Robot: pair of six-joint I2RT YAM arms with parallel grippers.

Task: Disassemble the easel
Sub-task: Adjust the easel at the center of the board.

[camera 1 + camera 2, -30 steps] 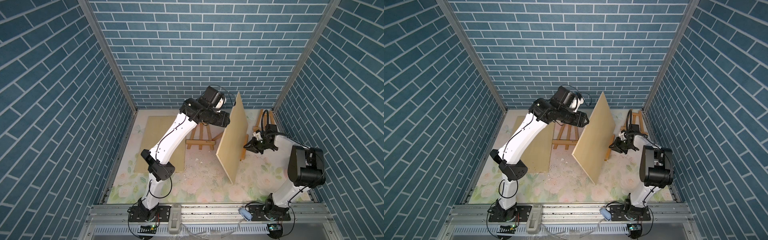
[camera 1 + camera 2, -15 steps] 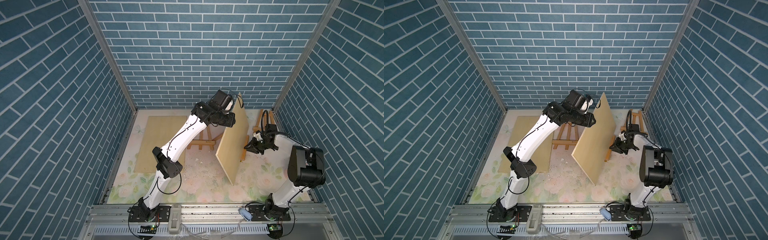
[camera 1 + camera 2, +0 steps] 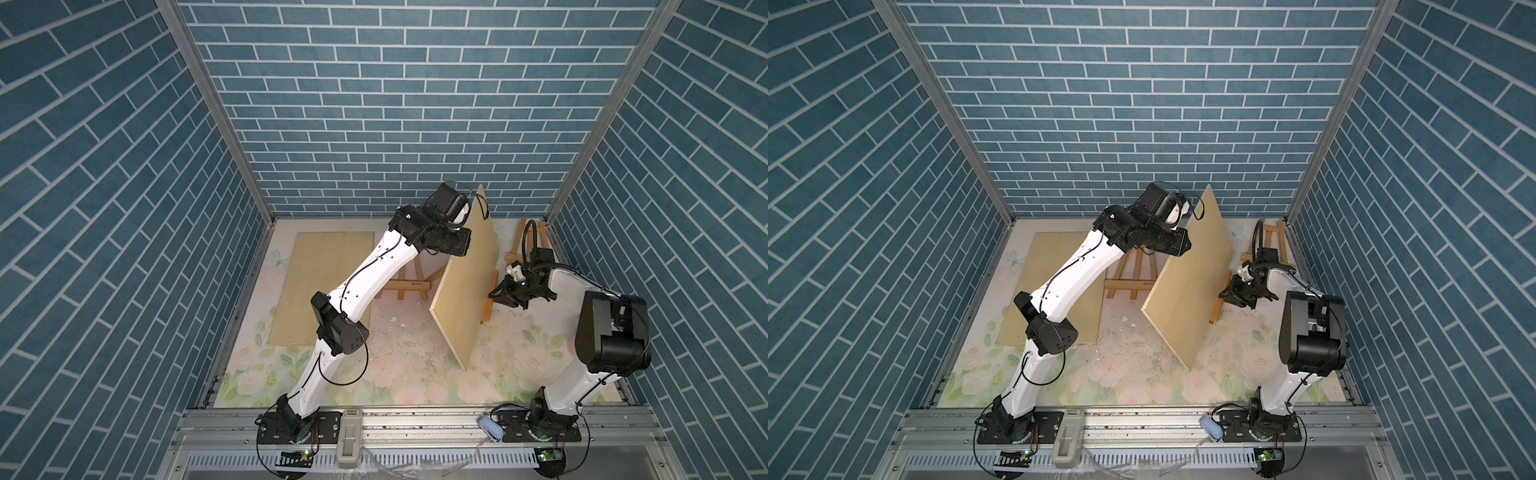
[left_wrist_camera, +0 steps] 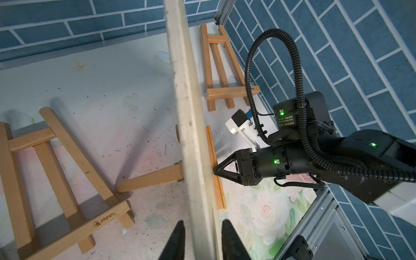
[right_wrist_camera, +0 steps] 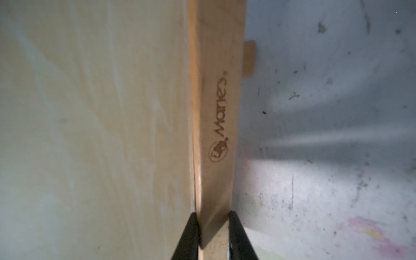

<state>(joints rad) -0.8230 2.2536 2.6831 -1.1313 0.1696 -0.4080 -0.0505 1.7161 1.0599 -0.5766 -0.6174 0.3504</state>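
The easel stands right of centre with a pale plywood board [image 3: 465,286] [image 3: 1187,291] propped on it, upright and leaning. Its orange ledge bar [image 5: 216,112] [image 3: 487,303] bears a burnt logo, and its rear leg [image 4: 153,177] shows behind the board. My right gripper [image 5: 212,220] [image 3: 494,297] [image 3: 1225,295] is shut on that ledge bar, low beside the board. My left gripper [image 4: 201,227] [image 3: 463,249] [image 3: 1185,247] sits high at the board's upper edge [image 4: 191,135], its jaws open on either side of the thin edge.
A second easel [image 3: 405,282] [image 4: 56,171] lies flat behind the board under my left arm. A third easel [image 3: 521,241] [image 4: 219,67] lies by the back right corner. Another plywood board [image 3: 324,286] lies flat at the left. Side walls stand close.
My left arm has swung right to the board's upper edge, and its jaws are now around that edge, not yet closed on it. The right arm has not moved.
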